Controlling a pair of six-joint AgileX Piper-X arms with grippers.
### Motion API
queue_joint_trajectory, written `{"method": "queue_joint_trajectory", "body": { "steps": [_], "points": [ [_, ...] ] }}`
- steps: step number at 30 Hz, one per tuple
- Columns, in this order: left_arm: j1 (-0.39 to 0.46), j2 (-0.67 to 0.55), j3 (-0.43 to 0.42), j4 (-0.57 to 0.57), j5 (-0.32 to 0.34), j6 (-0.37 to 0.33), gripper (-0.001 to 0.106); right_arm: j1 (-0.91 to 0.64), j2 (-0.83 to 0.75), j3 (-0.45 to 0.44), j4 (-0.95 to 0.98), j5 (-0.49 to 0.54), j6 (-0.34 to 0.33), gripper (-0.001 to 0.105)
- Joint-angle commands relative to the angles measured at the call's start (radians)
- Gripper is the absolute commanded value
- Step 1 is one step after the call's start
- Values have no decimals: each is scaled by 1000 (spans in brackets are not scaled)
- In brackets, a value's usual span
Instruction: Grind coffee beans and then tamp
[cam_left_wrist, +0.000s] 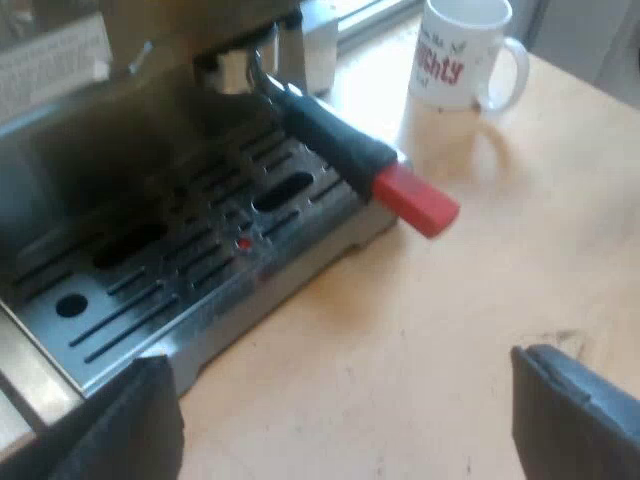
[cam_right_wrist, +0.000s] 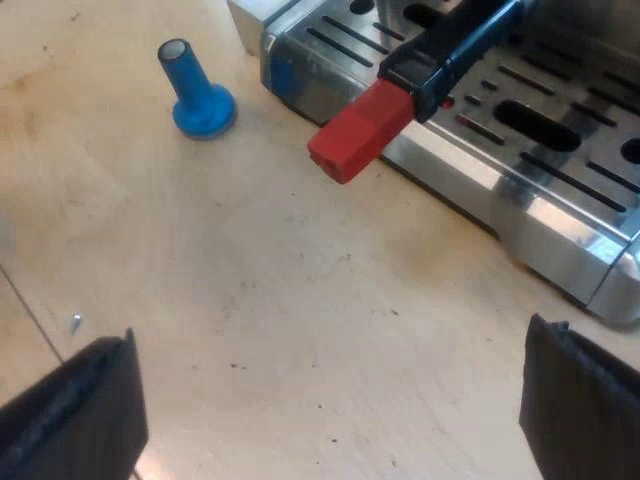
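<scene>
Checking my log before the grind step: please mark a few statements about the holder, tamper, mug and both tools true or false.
1. The holder is locked into the front of the machine. True.
2. The blue tamper lies on its side. False: it stands upright on the table.
3. The left tool is shut on the holder. False: it is open, holding nothing.
4. A mug stands on the table. True.
5. The right tool is open. True.
</scene>
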Motion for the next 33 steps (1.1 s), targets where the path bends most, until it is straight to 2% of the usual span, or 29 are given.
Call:
{"method": "queue_joint_trajectory", "body": {
  "steps": [1,2,3,5,6,8,11,14,16,17,18,19,20,22,26,28,30,31,33],
  "points": [
    [-2,-14,8,19,9,19,71,1,-8,9,-6,-9,-38,78],
    [-2,-14,8,19,9,19,71,1,-8,20,-11,-16,-44,78],
    [-2,-16,20,19,21,24,71,4,-8,83,-70,-73,-53,78],
    [-2,-16,31,17,33,27,71,31,-8,134,-143,-74,-53,78],
    [-2,-13,149,-59,122,44,71,57,-8,158,-183,-64,-53,78],
    [-2,-13,178,-85,144,49,71,103,-5,187,-224,-15,-53,78],
    [-2,-13,220,-114,165,49,71,213,17,219,-277,111,-24,78],
    [-2,-11,257,-169,170,65,71,321,42,244,-342,232,37,78],
    [-2,-11,272,-193,173,73,71,430,71,265,-436,399,68,78],
    [-2,-11,280,-211,178,78,71,447,78,269,-452,443,73,78],
    [-2,-11,304,-249,203,88,71,464,82,271,-468,473,77,78],
    [-2,-11,316,-269,218,92,71,529,95,281,-526,567,94,78],
    [-2,-11,321,-280,227,94,71,544,102,285,-539,607,101,78],
    [-2,-11,352,-325,275,115,71,643,136,299,-603,751,148,78],
    [-2,-11,387,-374,320,140,71,740,195,301,-635,890,207,74],
    [-2,-11,402,-400,325,141,71,785,242,301,-675,936,225,63],
    [-2,-11,412,-419,325,141,71,806,287,301,-721,973,264,57],
    [-2,-11,418,-431,327,141,71,811,317,301,-747,1005,294,56],
    [-2,-11,425,-446,331,141,71,813,342,301,-765,1036,314,56]
  ]
}}
